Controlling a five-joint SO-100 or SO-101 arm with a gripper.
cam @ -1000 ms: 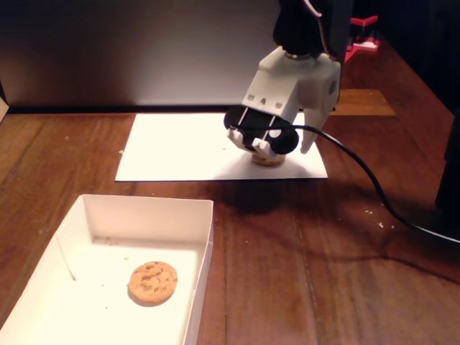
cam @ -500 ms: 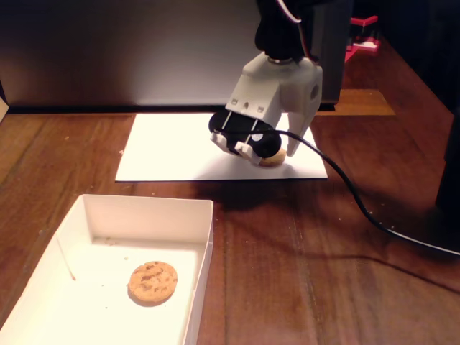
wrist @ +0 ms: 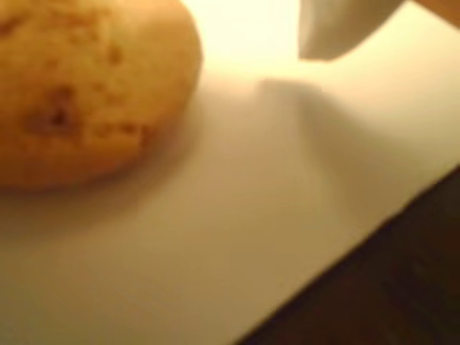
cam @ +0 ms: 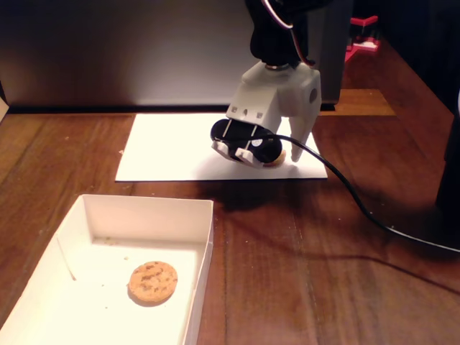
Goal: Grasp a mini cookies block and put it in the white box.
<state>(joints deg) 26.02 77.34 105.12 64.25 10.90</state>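
A mini cookie [cam: 277, 161] lies on the white paper sheet [cam: 172, 147], mostly hidden behind the black wrist camera. My white gripper [cam: 284, 157] hangs over it, and one white finger [cam: 297, 140] reaches down to the paper just right of it. In the wrist view this cookie [wrist: 86, 86] fills the upper left, and a gap separates it from the one visible white fingertip [wrist: 338, 25]; the gripper looks open. The white box [cam: 205, 237] sits at the lower left of the fixed view. A second cookie [cam: 152, 281] lies inside it.
A black cable [cam: 359, 205] runs from the gripper across the brown wooden table [cam: 323, 273] to the right edge. A dark panel [cam: 129, 50] stands behind the paper. A red object [cam: 363, 36] sits at the back right. Crumbs dot the table.
The gripper has shifted left over the paper and turned a little. The cookie under it stays in about the same place, and the box and its cookie are unmoved.
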